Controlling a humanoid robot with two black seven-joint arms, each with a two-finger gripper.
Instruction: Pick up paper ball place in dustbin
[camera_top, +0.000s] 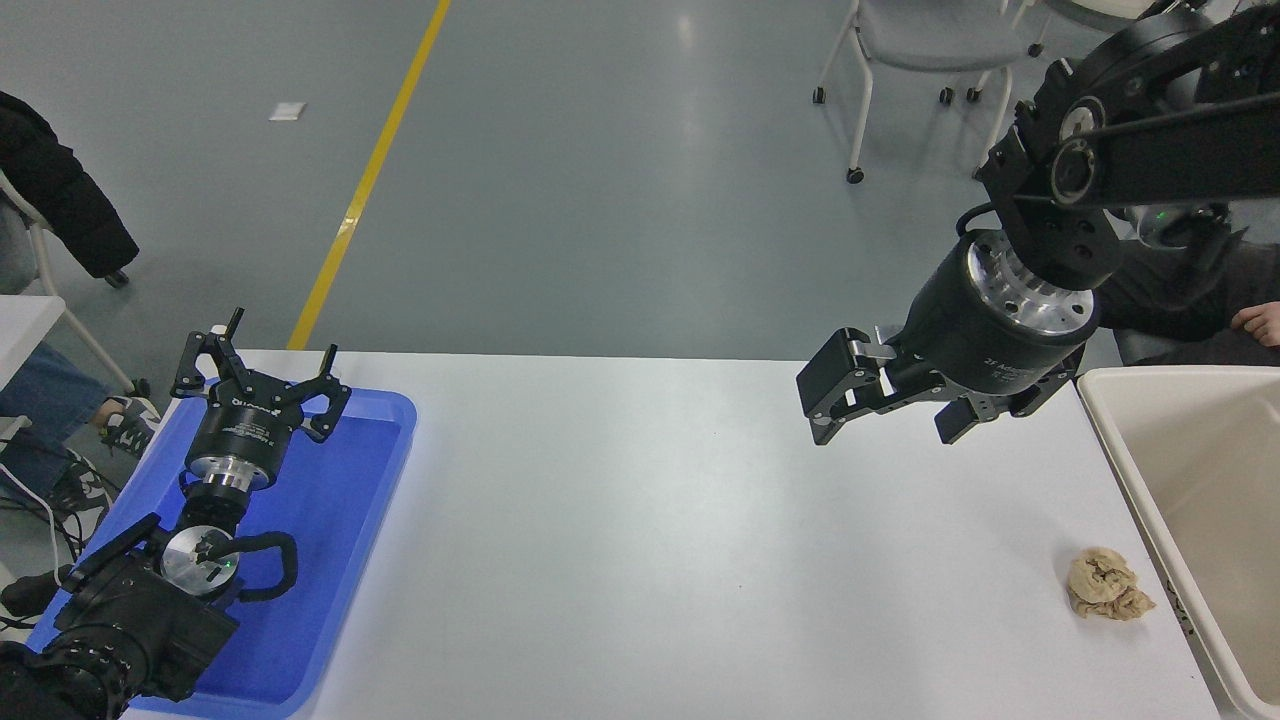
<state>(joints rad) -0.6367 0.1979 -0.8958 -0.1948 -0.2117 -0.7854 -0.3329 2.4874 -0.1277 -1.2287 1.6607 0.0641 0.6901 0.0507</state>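
Below and to the right of the right gripper (835, 395), near the table's right edge: the paper ball (1108, 586), tan, crumpled, lying loose on the white table (650, 520), touched by nothing. Well apart from that gripper, which hangs above the table's far right part, pointing left and slightly down, fingers drawn close together with nothing between them. Just right of the ball, close beside it but whether touching cannot be told: the dustbin (1115, 440), cream-beige, its rounded rim running along the table's right side, its inside bare as far as shown. To the right of the right gripper and lower, that same bin wall. Behind the gripper's wrist, at the frame's right edge: a person's hand (1260, 322) resting on a dark sleeve. Far to the left of the right gripper, across the bare white tabletop: the left gripper (262, 362), parked over a shallow blue tray (340, 560), fingers spread wide, holding nothing. Beyond the table's far edge: grey floor with a yellow line (370, 175) and a chair on castors (920, 50)
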